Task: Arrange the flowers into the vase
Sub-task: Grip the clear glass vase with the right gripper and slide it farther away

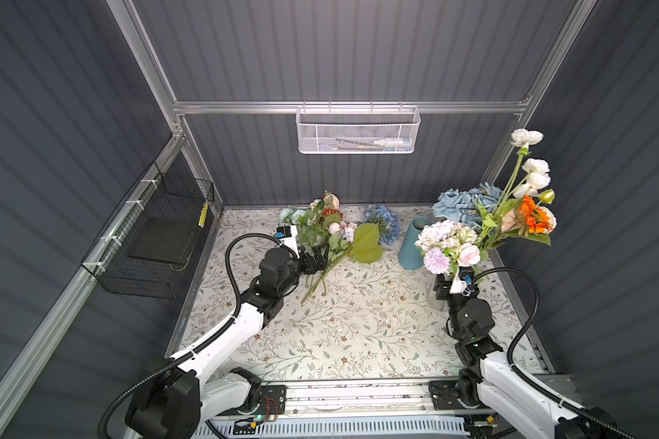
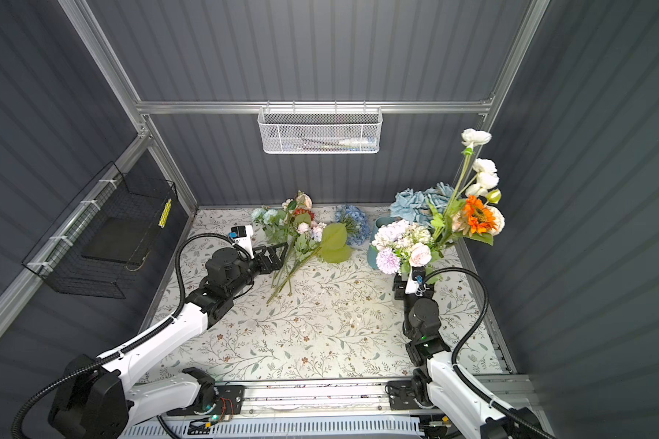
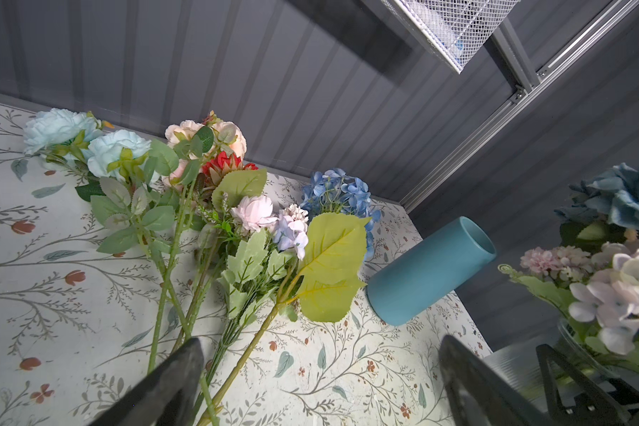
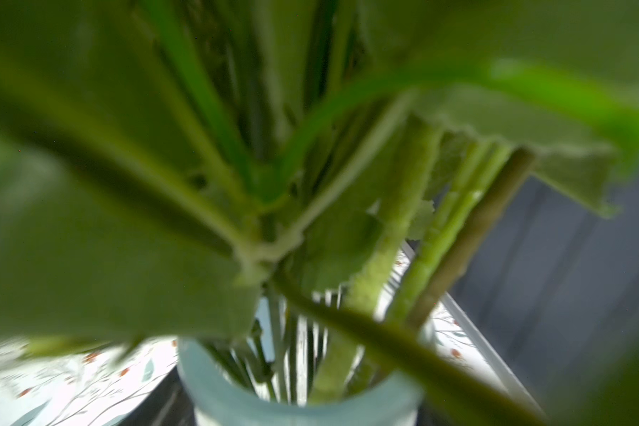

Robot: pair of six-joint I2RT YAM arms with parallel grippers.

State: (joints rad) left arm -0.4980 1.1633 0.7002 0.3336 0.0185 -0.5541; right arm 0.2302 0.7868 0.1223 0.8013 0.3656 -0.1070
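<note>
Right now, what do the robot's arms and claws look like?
The left arm and right arm have white shells and black joints, each trailed by a black ribbed cable. The left claw is black with triangular cut-out fingers. A green light glows on the right arm.

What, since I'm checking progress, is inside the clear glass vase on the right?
Several green flower stems stand packed inside the clear glass vase, their pink, lilac, white and orange blossoms spreading above. Blur and large leaves cover its bottom and stem ends.
</note>
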